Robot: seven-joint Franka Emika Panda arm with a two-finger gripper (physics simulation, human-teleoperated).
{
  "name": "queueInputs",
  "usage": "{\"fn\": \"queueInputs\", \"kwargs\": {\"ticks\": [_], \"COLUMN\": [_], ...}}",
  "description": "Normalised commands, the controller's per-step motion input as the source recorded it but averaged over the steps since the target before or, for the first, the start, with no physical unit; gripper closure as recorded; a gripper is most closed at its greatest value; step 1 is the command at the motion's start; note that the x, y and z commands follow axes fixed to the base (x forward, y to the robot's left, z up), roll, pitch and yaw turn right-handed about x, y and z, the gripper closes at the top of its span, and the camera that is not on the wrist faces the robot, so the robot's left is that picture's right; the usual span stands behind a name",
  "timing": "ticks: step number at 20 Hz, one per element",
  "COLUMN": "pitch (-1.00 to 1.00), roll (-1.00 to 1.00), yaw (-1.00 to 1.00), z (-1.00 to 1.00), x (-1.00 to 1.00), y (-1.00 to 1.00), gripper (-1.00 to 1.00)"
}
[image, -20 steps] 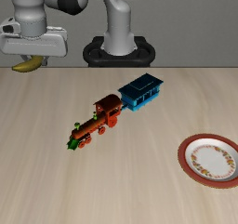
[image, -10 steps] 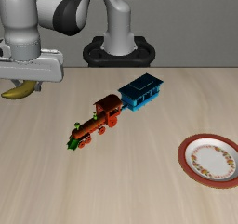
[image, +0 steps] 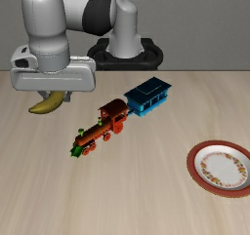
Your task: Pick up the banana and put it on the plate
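I've got a light wood tabletop (image: 146,195). Near its middle a red-and-green toy locomotive (image: 98,129) sits diagonally, with a blue wagon (image: 148,97) just behind it at the far end; can't tell if they're coupled. The red-rimmed plate (image: 221,167) is toward the exterior view's right, well apart from the train. The robot's black base (image: 102,56) is at the far edge.

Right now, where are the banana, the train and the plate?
banana (image: 47,105), exterior view, its middle.
train (image: 98,131), exterior view, the engine's body.
plate (image: 192,165), exterior view, its red rim.
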Motion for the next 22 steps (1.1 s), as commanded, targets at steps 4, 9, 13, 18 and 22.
{"fn": "queueInputs", "kwargs": {"ticks": [4,9,13,18,22], "pitch": [0.0,0.0,0.0,0.0,0.0], "roll": [0.0,0.0,0.0,0.0,0.0], "yaw": [0.0,0.0,0.0,0.0,0.0], "z": [0.0,0.0,0.0,0.0,0.0], "x": [0.0,0.0,0.0,0.0,0.0], "y": [1.0,1.0,1.0,1.0,1.0], "gripper": [1.0,1.0,1.0,1.0,1.0]}}
